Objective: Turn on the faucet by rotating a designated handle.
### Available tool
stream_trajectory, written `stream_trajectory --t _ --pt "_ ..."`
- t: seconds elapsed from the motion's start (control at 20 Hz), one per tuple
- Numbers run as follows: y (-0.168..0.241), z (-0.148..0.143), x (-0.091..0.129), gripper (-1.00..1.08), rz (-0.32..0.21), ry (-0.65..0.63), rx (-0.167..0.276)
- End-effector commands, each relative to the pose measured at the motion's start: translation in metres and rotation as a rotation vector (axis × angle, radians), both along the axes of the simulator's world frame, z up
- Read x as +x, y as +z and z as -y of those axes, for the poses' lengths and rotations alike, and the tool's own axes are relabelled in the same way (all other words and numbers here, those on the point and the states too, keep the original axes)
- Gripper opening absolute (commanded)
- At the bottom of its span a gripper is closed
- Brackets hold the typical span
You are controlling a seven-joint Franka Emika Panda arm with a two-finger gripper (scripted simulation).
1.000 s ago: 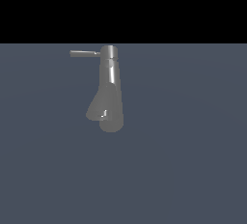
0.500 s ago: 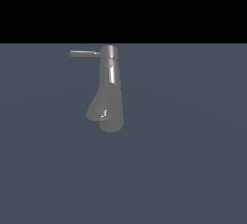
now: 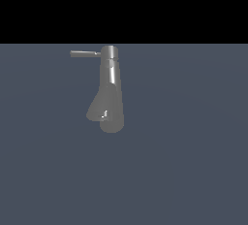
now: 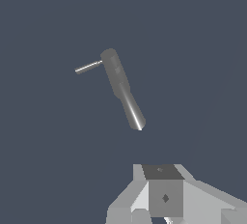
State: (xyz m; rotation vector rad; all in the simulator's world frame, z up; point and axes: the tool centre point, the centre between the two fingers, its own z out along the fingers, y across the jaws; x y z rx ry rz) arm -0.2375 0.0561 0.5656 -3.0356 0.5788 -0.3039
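Only the wrist view shows the robot: a pale grey, blocky, faceted gripper (image 4: 166, 196) body with a darker grey square panel bearing a small black diamond mark.

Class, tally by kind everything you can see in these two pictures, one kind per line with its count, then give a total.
Faucet: 1
Handle: 1
Claw, only partly in the wrist view: 1
Total: 3
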Motion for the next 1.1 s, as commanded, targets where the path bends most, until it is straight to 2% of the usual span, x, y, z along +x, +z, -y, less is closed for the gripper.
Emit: stream_trajectory --t 0.0,0.55,1.05 --pt "0.009 -0.012 0.003 -1.00 0.028 -0.053 0.001" --pt "0.026 -0.069 0.034 -1.00 0.117 -0.262 -0.005" --pt "0.005 -0.116 0.084 -1.00 0.146 -0.436 -0.014"
